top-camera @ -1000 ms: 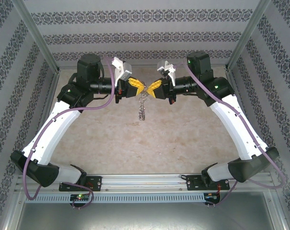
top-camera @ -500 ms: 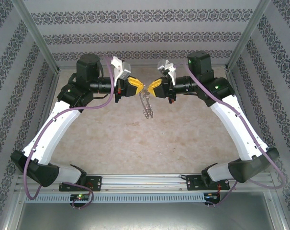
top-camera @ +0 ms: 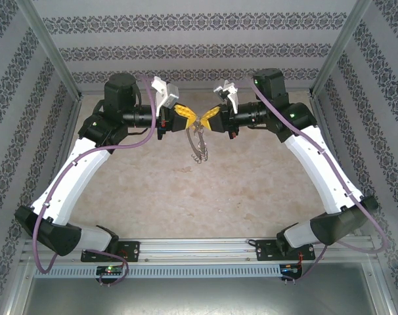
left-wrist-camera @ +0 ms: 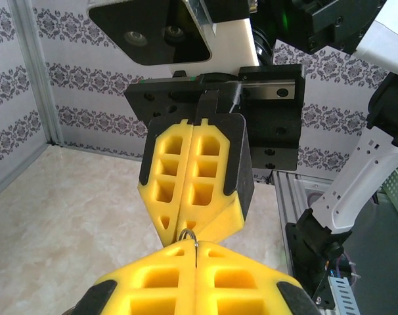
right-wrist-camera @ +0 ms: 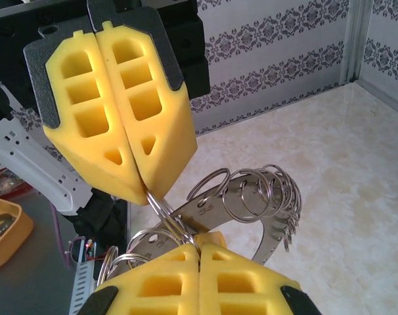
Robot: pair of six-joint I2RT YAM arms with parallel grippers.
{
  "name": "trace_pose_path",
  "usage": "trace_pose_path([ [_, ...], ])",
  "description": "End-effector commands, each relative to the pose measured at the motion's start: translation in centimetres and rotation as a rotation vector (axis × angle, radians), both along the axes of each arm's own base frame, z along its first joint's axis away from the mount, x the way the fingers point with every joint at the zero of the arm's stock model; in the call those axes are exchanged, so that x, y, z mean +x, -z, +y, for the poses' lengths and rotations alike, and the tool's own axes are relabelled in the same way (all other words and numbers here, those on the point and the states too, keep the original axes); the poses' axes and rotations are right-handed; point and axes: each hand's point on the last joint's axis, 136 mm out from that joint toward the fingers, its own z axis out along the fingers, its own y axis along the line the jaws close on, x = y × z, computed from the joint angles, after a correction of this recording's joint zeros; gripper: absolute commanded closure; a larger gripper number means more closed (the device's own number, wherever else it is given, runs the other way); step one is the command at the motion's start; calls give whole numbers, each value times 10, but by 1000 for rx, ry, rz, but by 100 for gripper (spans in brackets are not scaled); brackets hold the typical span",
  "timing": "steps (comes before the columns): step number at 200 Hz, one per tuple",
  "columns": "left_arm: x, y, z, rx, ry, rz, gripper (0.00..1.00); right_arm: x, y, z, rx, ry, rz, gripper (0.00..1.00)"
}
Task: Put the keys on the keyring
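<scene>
- Top external view: left fingers (top-camera: 183, 113) and right fingers (top-camera: 212, 116) meet tip to tip, both pairs closed. The keyring (top-camera: 199, 141) dangles just below the left fingers' tips, well clear of the counter (top-camera: 186, 190).
- Change over the last second: the meeting point has held its height, and the right arm (top-camera: 317, 157) has rolled in toward the left fingers. The keyring first hung straight down, then swung out to the right of the left fingers, and now hangs shorter and tilted.
- Right wrist view: both pairs pinch one loop of the keyring just beneath the left fingers' tips. The other loops and a metal strip (right-wrist-camera: 205, 213) fan out beside them.
- Judgement: we read this as a two-handed regrip or a prying-open of the loop, so preparation only. We cannot tell whether a key sits among the loops.
</scene>
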Motion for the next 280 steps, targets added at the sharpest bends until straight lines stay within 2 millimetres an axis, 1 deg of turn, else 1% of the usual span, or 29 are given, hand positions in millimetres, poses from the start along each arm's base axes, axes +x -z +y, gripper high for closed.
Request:
trace_pose_path([
  [1, -13, -34, 4, -75, 39, -116, 100, 9, 4, -2, -17, 32, 52, 100],
  [31, -11, -34, 4, -75, 40, -116, 100, 10, 7, 2, -20, 23, 86, 100],
  [95, -10, -37, 3, -81, 41, -123, 100, 5, 10, 8, -13, -17, 132, 100],
  [150, -8, -35, 2, -82, 42, -117, 100, 0, 5, 16, 24, -78, 162, 100],
  [171, -8, -34, 1, -86, 44, -111, 100, -3, -1, 19, 51, -110, 160, 100],
  [190, -8, -34, 1, -87, 42, -109, 100, -3, -2, 21, 56, -119, 152, 100],
  [220, -4, -30, 3, -75, 19, -96, 100, 4, 5, 17, 20, -64, 124, 100],
  [240, -1, -20, 7, -57, -10, -71, 100, 12, 12, 8, -9, 4, 109, 100],
  [260, 2, -11, 13, -49, -47, -44, 100, 23, 24, -2, -47, 89, 119, 100],
  [275, 5, -2, 17, -33, -80, -25, 100, 36, 36, -12, -85, 184, 151, 93],
  [280, 6, 1, 18, -29, -89, -17, 100, 41, 40, -16, -95, 220, 164, 88],
])
